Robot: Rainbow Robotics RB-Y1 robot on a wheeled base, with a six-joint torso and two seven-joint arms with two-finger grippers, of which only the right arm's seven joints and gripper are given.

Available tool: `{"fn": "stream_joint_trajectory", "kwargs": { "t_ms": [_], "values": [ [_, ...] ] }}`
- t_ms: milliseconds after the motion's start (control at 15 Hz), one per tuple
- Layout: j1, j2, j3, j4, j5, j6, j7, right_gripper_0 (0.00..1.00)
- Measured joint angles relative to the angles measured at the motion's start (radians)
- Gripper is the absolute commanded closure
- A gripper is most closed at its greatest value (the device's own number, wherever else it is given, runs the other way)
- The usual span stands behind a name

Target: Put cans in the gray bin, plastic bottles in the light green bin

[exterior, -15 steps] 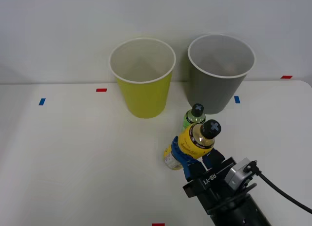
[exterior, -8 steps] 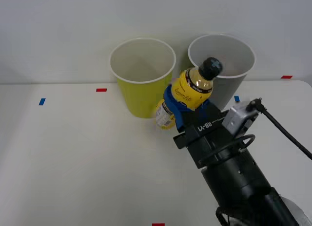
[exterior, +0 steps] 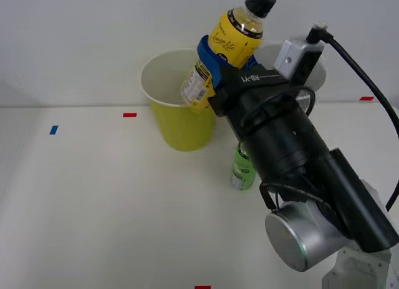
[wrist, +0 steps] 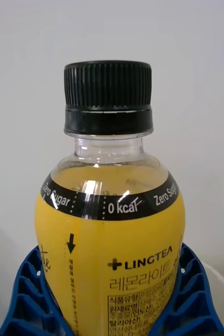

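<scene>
Clearly the right gripper (exterior: 215, 61) is clamped around the yellow-labelled bottle (exterior: 232, 37), its blue fingers (wrist: 25, 299) hugging the label so it can't slip. Just below and beyond sits the light green bin (exterior: 182, 114), presumably the drop target; the green bottle (exterior: 242, 167) waits beneath the arm.

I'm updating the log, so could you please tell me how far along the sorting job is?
Nothing looks binned yet: no item shows inside the light green bin. In hand: the right tool is shut on the yellow-labelled bottle, held tilted above that bin's rim. Left to do: release it there, then fetch the green bottle standing on the table. The gray bin sits behind the arm.
</scene>
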State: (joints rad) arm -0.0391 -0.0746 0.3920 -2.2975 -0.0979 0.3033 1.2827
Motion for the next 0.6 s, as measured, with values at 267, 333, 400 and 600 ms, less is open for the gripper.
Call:
{"fn": "stream_joint_trajectory", "kwargs": {
  "t_ms": [267, 333, 400, 600],
  "values": [
    [-0.148, 0.048, -0.065, 0.088, -0.016, 0.096, -0.015, 1.0],
    [-0.185, 0.06, -0.078, 0.141, -0.02, 0.088, -0.016, 1.0],
    [-0.218, 0.072, -0.089, 0.187, -0.024, 0.075, -0.016, 1.0],
    [-0.326, 0.091, -0.116, 0.328, -0.03, 0.052, -0.009, 1.0]
  ]
}}
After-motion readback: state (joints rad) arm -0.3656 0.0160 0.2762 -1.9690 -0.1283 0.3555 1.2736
